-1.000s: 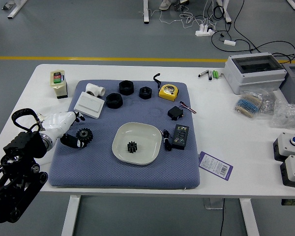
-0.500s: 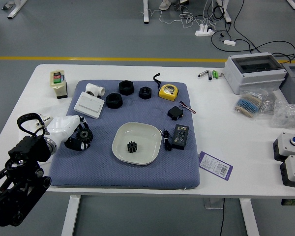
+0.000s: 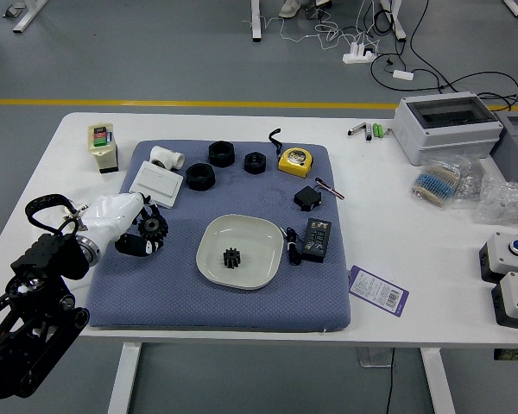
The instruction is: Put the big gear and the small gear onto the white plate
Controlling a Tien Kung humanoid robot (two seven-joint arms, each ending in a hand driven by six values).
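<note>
My left hand [image 3: 143,226] comes in from the left over the blue mat, its black fingers closed around the big black gear [image 3: 153,227]. The gear's toothed face is turned up toward the camera, and its left side is hidden by the fingers. The small black gear [image 3: 231,258] lies inside the white plate [image 3: 216,269], to the right of the hand.
Behind the hand lie a white box [image 3: 157,184], black rings [image 3: 200,177] and a yellow tape measure [image 3: 295,161]. Right of the plate are a coiled cable [image 3: 293,247] and a black box [image 3: 317,240]. A bottle [image 3: 104,147] stands back left.
The left hand has closed on the big gear, which has shifted slightly up and to the right with it. The small gear and plate have not moved.
</note>
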